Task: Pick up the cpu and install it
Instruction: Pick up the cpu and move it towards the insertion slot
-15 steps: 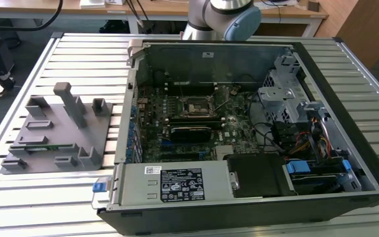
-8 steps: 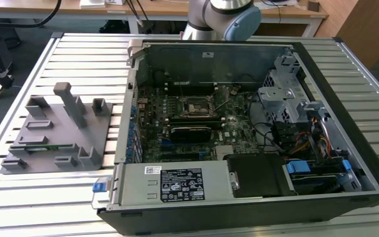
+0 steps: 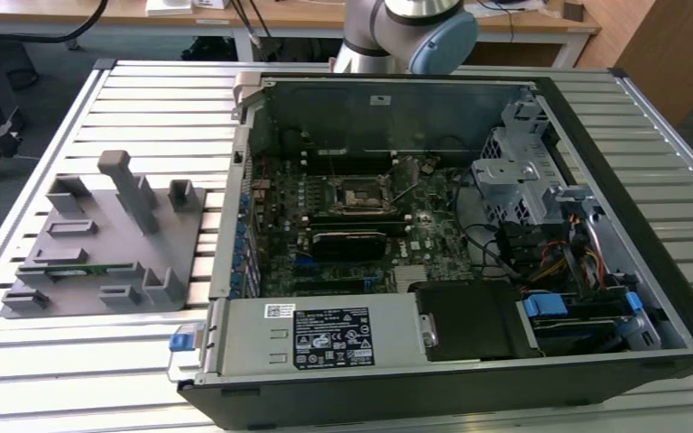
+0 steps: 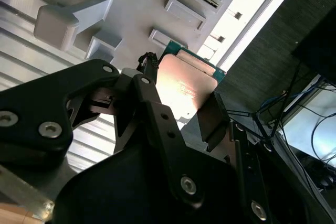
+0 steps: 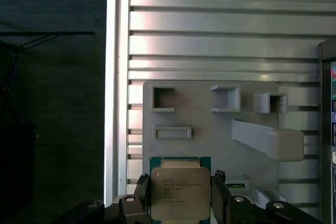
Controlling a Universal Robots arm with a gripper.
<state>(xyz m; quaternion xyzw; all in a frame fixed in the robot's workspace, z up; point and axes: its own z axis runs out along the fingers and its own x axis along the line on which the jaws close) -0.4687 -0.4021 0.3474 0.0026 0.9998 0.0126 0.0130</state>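
Note:
In both wrist views the cpu (image 5: 181, 190) (image 4: 184, 87), a small square chip with a pale metal top on a green board, sits between the black fingers of my gripper (image 5: 181, 196) (image 4: 181, 98). The fingers (image 5: 220, 195) press on two opposite edges, so the gripper is shut on it. It hangs above the grey plastic tray (image 5: 210, 129) (image 4: 131, 3), close to the tray's edge. In the exterior view the tray (image 3: 94, 262) lies to the left of the open computer case, and the motherboard socket (image 3: 359, 196) is in the middle of the board.
The open black case (image 3: 467, 225) holds a drive cage (image 3: 515, 176), cables and a power supply (image 3: 322, 334). A green memory stick (image 3: 82, 268) rests in the tray among raised posts (image 3: 124, 185). The slatted metal table (image 3: 82, 361) ends near the tray, with dark floor beyond.

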